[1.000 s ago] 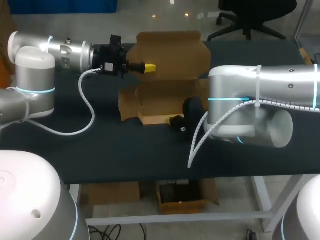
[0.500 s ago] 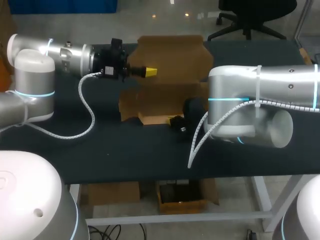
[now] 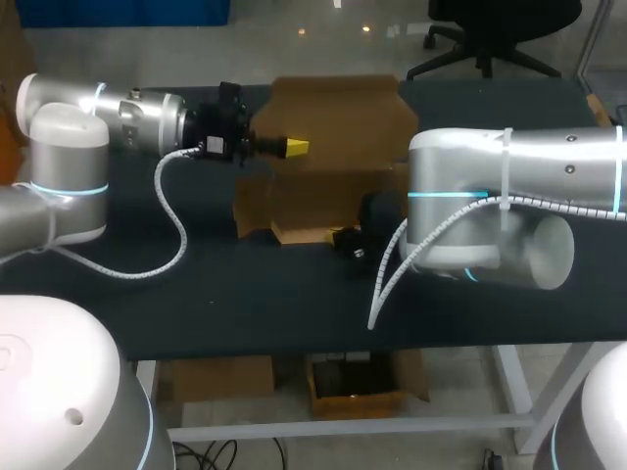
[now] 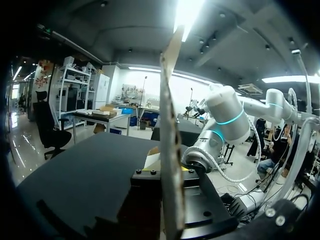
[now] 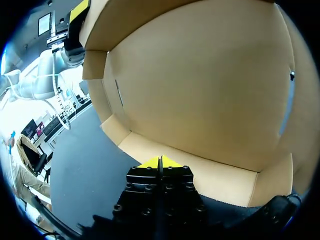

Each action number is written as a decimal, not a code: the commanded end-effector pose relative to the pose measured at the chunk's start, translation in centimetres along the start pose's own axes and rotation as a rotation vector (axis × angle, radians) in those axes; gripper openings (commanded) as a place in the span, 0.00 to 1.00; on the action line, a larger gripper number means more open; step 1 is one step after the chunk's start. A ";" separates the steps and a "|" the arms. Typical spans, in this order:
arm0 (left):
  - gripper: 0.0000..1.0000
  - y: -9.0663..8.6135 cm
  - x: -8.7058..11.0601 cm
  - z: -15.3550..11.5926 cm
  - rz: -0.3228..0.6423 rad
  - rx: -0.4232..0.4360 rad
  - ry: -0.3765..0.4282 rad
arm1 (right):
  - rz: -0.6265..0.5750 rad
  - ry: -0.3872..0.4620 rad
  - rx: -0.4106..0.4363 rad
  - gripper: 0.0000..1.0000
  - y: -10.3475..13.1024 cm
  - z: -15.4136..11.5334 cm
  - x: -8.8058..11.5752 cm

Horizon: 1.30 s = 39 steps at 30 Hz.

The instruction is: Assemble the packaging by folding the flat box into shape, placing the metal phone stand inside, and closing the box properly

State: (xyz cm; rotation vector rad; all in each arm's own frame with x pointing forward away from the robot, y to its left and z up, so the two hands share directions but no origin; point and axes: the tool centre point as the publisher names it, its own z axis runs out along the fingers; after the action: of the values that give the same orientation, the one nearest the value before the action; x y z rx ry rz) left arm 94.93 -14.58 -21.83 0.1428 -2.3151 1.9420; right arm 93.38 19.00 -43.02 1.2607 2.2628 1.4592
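Clamps the left tool (image 3: 295, 147) on the upright lid of the cardboard box (image 3: 338, 113), open midway across the table (image 3: 245, 294). Shows plain cardboard inside. Holds the right tool (image 5: 160, 162), tips pressed together, at its front edge.

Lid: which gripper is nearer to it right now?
Left. The left gripper is shut on the lid's side edge; the right gripper sits lower, at the front wall, apart from the lid.
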 end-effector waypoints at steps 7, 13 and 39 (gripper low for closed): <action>0.00 1.3 0.1 0.4 -0.025 0.008 0.010 | 0.000 -0.006 -0.008 0.00 -0.8 0.5 0.0; 0.00 2.1 0.2 0.6 -0.044 0.005 0.011 | 0.000 -0.006 -0.008 0.00 -0.8 0.5 0.0; 0.00 1.9 -0.5 0.2 -0.048 0.005 0.004 | 0.000 -0.006 -0.008 0.00 -0.8 0.5 0.0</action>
State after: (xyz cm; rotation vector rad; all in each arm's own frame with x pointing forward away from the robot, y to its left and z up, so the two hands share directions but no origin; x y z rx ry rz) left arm 94.90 -14.40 -23.34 0.1983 -2.2867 1.9287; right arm 93.39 19.00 -43.03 1.2607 2.2621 1.4596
